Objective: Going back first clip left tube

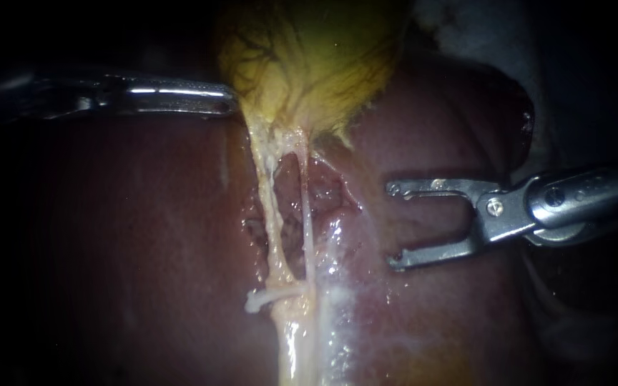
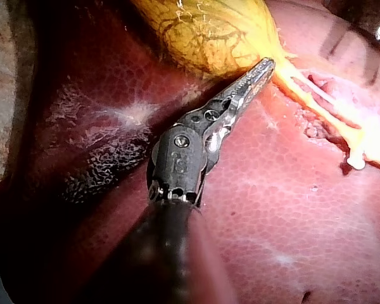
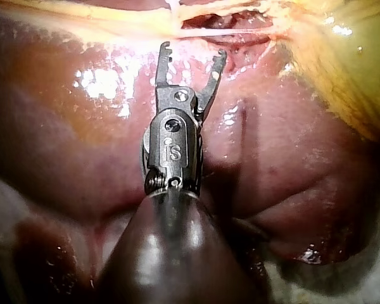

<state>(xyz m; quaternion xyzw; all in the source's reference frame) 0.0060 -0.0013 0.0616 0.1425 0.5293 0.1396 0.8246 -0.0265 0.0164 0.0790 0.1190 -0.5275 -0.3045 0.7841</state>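
Liver surface (image 1: 144, 250), left tube (image 1: 270, 214) vertical below gallbladder (image 1: 309, 64), white clip (image 1: 266, 297) crosswise

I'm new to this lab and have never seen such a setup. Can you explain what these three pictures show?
This is a surgical robot on a bench, working on a pig's liver and its yellow gallbladder. One picture comes from the endoscope, close to the tissue. The other two come from cameras on each arm, looking along that arm's own instrument. The left instrument has its jaws shut, with the tip against the gallbladder's edge. The right instrument has open, empty jaws and sits beside the tubes. Two pale tubes run from the gallbladder: the left tube, which carries a white clip, and the thinner right tube.
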